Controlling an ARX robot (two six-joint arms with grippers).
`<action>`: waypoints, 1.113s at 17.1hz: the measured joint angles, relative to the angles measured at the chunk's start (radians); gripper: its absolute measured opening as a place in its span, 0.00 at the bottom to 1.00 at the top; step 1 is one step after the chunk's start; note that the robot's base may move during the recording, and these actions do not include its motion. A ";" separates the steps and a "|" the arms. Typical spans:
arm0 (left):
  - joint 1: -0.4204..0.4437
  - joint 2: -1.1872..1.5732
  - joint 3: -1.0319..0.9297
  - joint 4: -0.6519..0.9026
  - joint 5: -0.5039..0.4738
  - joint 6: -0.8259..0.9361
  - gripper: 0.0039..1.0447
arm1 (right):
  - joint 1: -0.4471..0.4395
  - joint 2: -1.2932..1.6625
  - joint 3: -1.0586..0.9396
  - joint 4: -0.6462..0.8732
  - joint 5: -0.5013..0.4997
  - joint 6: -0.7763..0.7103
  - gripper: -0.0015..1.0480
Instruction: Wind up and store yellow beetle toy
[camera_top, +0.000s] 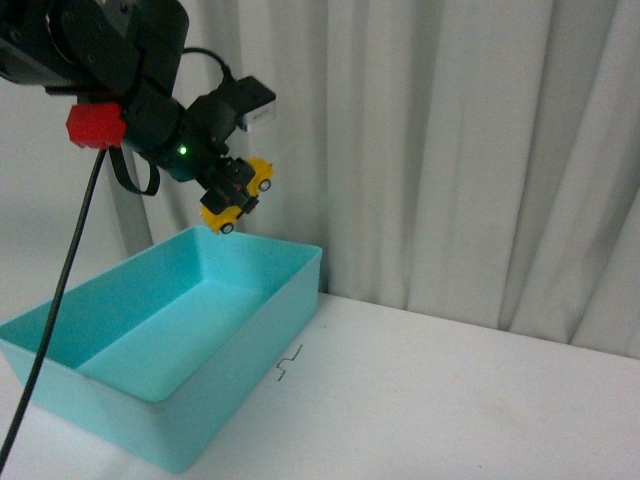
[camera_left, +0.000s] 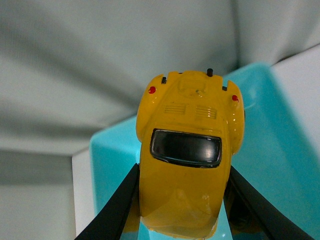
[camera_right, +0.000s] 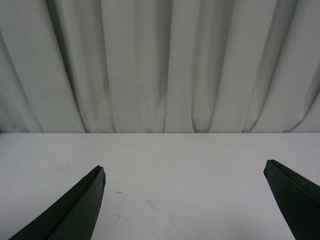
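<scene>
One yellow beetle toy (camera_top: 238, 195), in left gripper (camera_left: 183, 172)

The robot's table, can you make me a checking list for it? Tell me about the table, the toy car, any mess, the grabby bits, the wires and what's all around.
Surface: white table, with one small dark squiggle mark beside the bin.
Job's things: yellow beetle toy held in the air, above the far edge of the turquoise bin; nothing seen inside the bin.
Clutter: nothing seen.
Jaws: left jaws shut on the toy's sides; right jaws open above the table, holding nothing.
Cables: black cable hangs down from the left arm, passing in front of the bin.
Surroundings: pale curtain behind the table.
</scene>
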 joint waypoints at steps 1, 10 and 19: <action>0.015 0.014 -0.002 -0.006 -0.023 -0.012 0.39 | 0.000 0.000 0.000 0.000 0.000 0.000 0.94; 0.043 0.074 -0.025 -0.039 -0.109 -0.073 0.39 | 0.000 0.000 0.000 0.000 0.000 0.000 0.94; 0.061 0.165 -0.039 -0.034 -0.176 -0.113 0.39 | 0.000 0.000 0.000 0.000 0.000 0.000 0.94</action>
